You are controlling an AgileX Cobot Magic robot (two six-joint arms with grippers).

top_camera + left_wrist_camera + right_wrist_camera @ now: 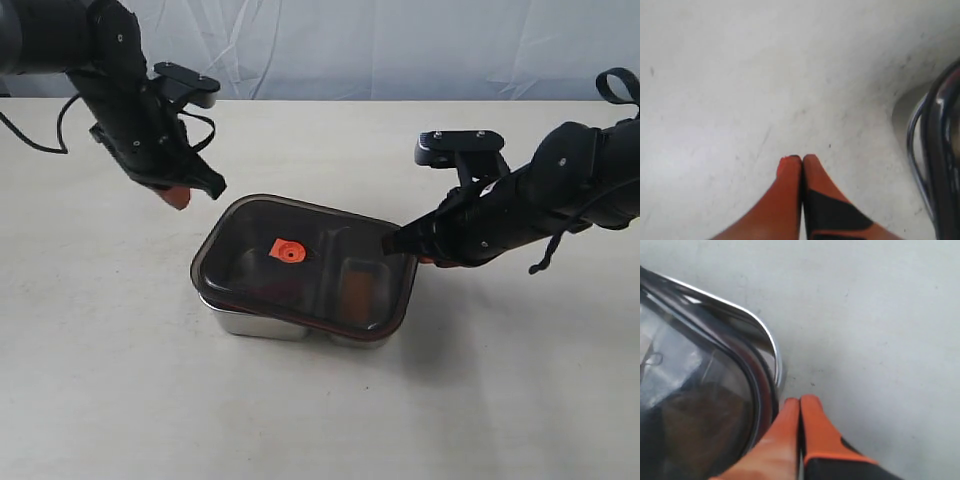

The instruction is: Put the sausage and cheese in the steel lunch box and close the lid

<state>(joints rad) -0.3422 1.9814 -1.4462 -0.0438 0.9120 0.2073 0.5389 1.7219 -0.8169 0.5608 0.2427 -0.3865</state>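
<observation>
I see the lunch box (250, 322) mid-table (120, 400), with the lid (330, 255) lying on it but skewed, so the box's near rim peeks out underneath. I judge we're at the closing step. My right claw (425, 258) is pressed together and empty, tips against the lid's right edge. The left claw (177, 197), also pressed together and empty, hovers just off the far-left corner. A dim orange shape under the lid is probably the cheese (355, 290); I can't make out the sausage. Next move: square the lid, then press evenly.
</observation>
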